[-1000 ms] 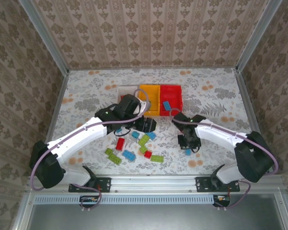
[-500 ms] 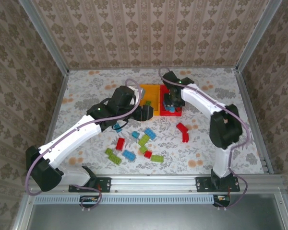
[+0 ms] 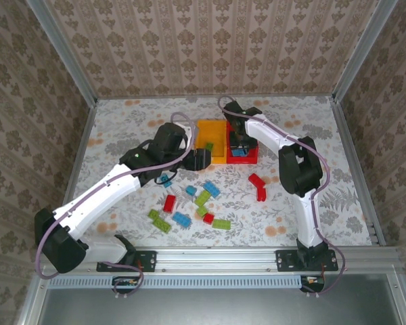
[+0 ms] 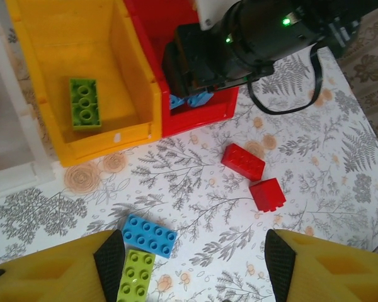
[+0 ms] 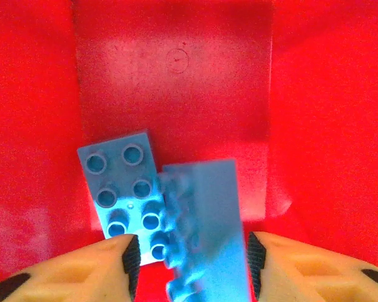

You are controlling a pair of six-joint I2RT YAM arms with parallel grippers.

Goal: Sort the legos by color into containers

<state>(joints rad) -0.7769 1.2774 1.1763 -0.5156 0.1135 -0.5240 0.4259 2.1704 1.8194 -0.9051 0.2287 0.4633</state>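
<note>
My right gripper (image 5: 193, 261) hangs inside the red container (image 5: 176, 75) with its jaws apart. A blurred blue lego (image 5: 208, 233) sits loose between the pads, with a gap on each side. It leans against a second blue lego (image 5: 123, 189) lying flat on the floor of that container. My left gripper (image 4: 192, 264) is open above the table, in front of the yellow container (image 4: 135, 94), which holds one green lego (image 4: 85, 104). Under it lie a blue lego (image 4: 149, 235) and a lime lego (image 4: 133, 277). The white container (image 4: 12, 176) stands left of the yellow one.
Two red bricks (image 3: 258, 184) lie on the table in front of the red container (image 3: 252, 161). Several more red, lime and blue bricks (image 3: 203, 200) are scattered near the front middle. The right arm (image 3: 271, 135) reaches over from the front right.
The right arm swung from the table's front up over the red container, then its jaws opened and let the blue brick go. The left gripper shifted back toward the yellow container.
</note>
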